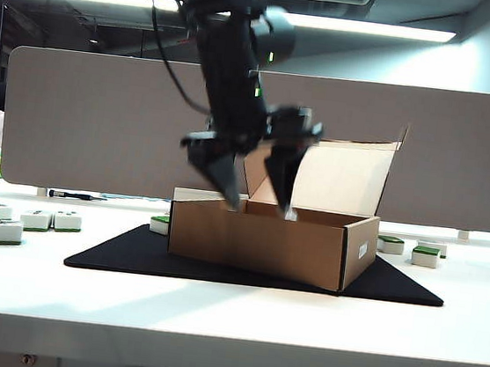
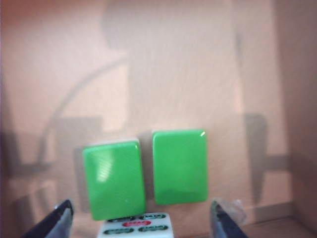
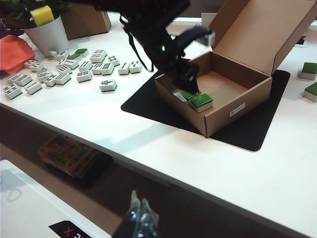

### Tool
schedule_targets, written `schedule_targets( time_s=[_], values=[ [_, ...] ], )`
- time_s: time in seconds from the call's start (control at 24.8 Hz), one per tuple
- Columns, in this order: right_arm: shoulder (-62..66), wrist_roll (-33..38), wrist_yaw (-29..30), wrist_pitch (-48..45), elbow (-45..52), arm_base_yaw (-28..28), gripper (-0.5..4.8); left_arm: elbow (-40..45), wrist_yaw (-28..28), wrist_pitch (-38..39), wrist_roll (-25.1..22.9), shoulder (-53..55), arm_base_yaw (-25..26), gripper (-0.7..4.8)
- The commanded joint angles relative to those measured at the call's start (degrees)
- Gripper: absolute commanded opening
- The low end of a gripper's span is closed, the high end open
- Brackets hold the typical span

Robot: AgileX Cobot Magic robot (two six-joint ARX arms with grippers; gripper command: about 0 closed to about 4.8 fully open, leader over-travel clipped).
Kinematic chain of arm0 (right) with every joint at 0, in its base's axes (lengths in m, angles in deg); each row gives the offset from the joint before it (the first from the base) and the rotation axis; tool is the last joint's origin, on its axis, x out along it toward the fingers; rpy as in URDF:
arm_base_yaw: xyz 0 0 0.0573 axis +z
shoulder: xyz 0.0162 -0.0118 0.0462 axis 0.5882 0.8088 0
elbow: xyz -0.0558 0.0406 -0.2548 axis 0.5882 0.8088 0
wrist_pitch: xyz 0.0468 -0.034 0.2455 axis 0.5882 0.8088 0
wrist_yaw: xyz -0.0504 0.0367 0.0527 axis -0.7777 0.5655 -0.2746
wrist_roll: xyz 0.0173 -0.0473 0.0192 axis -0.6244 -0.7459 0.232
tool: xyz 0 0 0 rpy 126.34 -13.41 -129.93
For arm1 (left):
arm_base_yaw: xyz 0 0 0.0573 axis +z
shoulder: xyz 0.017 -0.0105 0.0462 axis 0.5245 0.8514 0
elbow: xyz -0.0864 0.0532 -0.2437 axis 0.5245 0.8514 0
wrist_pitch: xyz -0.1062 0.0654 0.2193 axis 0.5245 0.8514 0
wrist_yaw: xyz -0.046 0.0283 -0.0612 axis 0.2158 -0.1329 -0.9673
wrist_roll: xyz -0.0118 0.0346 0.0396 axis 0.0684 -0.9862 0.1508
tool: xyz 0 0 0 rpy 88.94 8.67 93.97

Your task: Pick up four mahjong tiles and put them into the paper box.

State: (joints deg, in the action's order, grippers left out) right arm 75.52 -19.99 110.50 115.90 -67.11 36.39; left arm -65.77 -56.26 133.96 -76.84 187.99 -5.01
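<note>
- Nearest, the right gripper (image 3: 140, 218) hangs off the near edge of the white table (image 1: 212, 313), well away from the work. Only the dark tips of its fingers show, pressed together, with nothing between them.
- On the table lies a black mat (image 1: 113, 257), and on the mat stands the paper box (image 1: 256, 238), brown cardboard with its lid tipped up and back.
- The left gripper (image 1: 257, 198) reaches down into the box from above. Its two fingers stand spread wide apart and hold nothing.
- Inside the box, on the pale floor, three mahjong tiles lie close together. Two tiles (image 2: 179, 166) lie green side up, side by side and nearly touching, their long sides parallel and their long axes running from the gripper towards the far wall of the box.
- A third tile (image 2: 134, 225) lies face up, just beside the short ends of the green pair and right between the open fingertips. It is mostly cut off by the frame, so its long axis cannot be told.
- Judgement: the third tile looks just let go, so one more is needed. To do this well, the left gripper should rise straight up with its fingers kept wide, so that it nudges no tile or box wall.
- Farther off, loose tiles (image 3: 74, 69) lie scattered on the table to the left of the box, and a few more tiles (image 1: 414, 252) to its right.
</note>
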Motion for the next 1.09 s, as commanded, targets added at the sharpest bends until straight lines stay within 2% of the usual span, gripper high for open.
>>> schedule_targets(
  time_s=[0.04, 0.12, 0.2, 0.28, 0.32, 0.44, 0.52, 0.65, 0.81, 0.93, 1.09],
  values=[
    [-0.68, 0.02, 0.20, -0.66, -0.13, 0.04, -0.01, -5.18, 0.90, 1.31, -0.37, -1.44, 0.52, 3.50],
    [-0.68, 0.02, 0.20, -0.68, -0.13, 0.04, -0.01, -8.09, 2.47, 2.12, -0.37, -1.46, 1.36, 3.49],
    [-0.68, 0.02, 0.20, -0.66, -0.13, 0.04, -0.01, -11.91, 5.60, 2.12, -0.35, -1.42, 4.39, 3.49],
    [-0.68, 0.02, 0.20, -0.63, -0.13, 0.04, -0.01, -12.26, 5.57, 1.88, -0.37, -1.40, 6.56, 3.49],
    [-0.68, 0.02, 0.20, -0.63, -0.13, 0.04, -0.01, -12.20, 5.51, 1.92, -0.37, -1.22, 9.33, 3.49],
    [-0.68, 0.02, 0.20, -0.66, -0.13, 0.04, -0.01, -12.20, 2.91, 1.92, -1.05, 0.33, 14.21, 3.49],
    [-0.68, 0.02, 0.20, -0.63, -0.13, 0.04, -0.01, -12.20, -1.18, 1.92, -4.11, 1.73, 16.17, 3.50],
    [-0.68, 0.02, 0.20, -0.63, -0.13, 0.04, -0.01, -12.20, -5.16, 1.95, -9.33, 4.24, 17.57, 3.50],
    [-0.68, 0.02, 0.20, -0.70, -0.13, 0.04, -0.01, -12.22, -4.81, -0.72, -17.09, 8.13, 17.62, 3.50],
    [-0.68, 0.02, 0.22, -0.68, -0.13, 0.04, -0.01, -12.22, -4.48, -3.74, -17.14, 10.08, 17.62, 3.50],
    [-0.68, 0.02, 0.20, -0.70, -0.13, 0.04, -0.01, -12.20, -1.44, -4.09, -17.18, 10.51, 17.64, 3.51]
  ],
)
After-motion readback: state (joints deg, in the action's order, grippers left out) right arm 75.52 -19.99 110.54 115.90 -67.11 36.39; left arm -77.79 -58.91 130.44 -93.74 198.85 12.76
